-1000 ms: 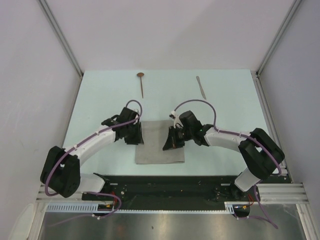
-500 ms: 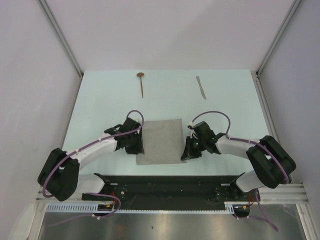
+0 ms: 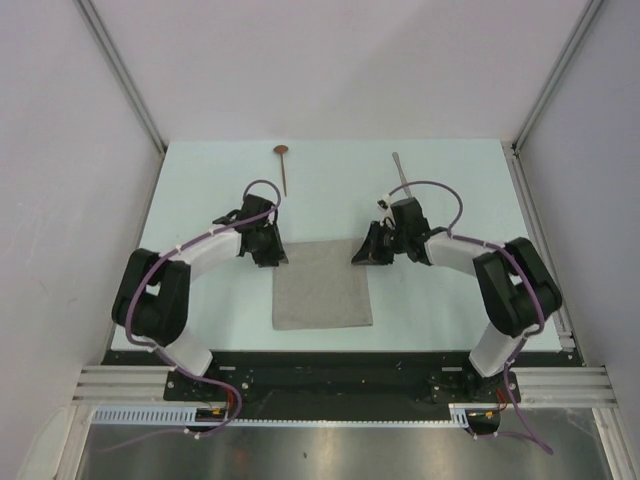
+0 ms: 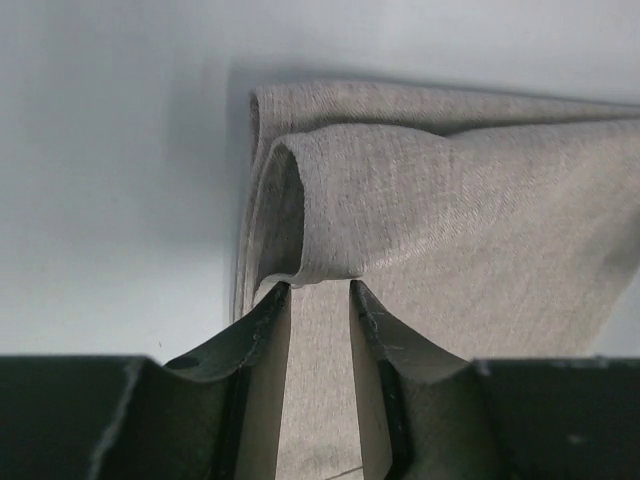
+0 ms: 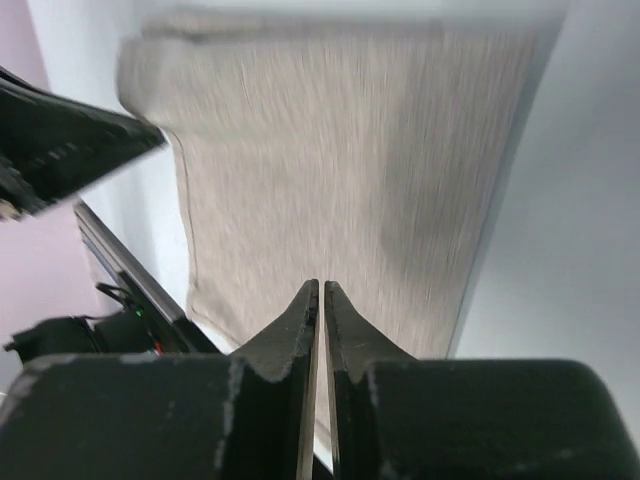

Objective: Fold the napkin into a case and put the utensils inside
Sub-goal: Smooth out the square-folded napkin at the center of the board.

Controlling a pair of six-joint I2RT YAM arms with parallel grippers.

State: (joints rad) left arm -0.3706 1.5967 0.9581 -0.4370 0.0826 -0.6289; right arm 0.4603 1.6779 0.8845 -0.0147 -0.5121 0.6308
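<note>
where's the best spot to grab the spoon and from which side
Probably the slim dark handle, near its middle, coming straight down from above with the jaws set across its width. The spoon lies flat on the table, round bowl at the far end and handle pointing toward the near edge, so the handle is the narrow, nearer part.

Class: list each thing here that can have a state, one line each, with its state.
napkin: folded in layers, one corner puffed up in a loop.
left gripper: open, tips at that raised corner.
right gripper: shut, over the napkin.
spoon: lying flat, outside the napkin.
knife: lying flat, outside the napkin.
</note>
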